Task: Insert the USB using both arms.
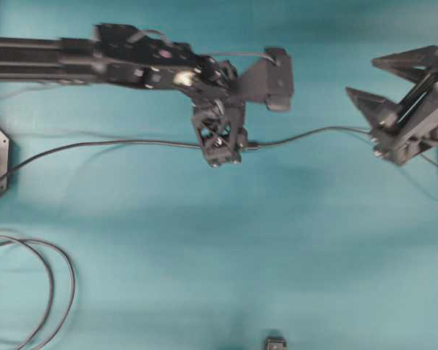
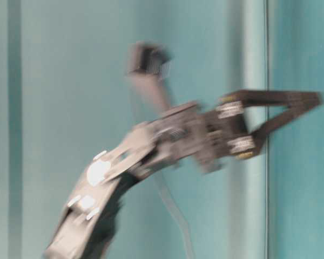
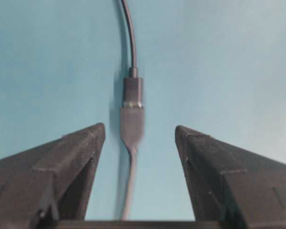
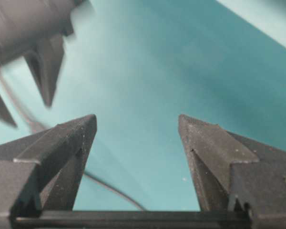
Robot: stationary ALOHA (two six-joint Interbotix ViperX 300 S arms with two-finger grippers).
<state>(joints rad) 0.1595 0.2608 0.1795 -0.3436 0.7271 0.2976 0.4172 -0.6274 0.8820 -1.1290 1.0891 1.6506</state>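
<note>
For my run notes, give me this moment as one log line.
USB: joined to socket end, lying on table | left gripper: open, straddling the joint, not gripping | right gripper: open, empty, off to the side

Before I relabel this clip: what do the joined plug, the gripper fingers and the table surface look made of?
USB: dark, slightly glossy shell, likely plastic. Left gripper fingers: matte black, grainy, probably printed plastic. Table: flat matte teal, material unclear.
</note>
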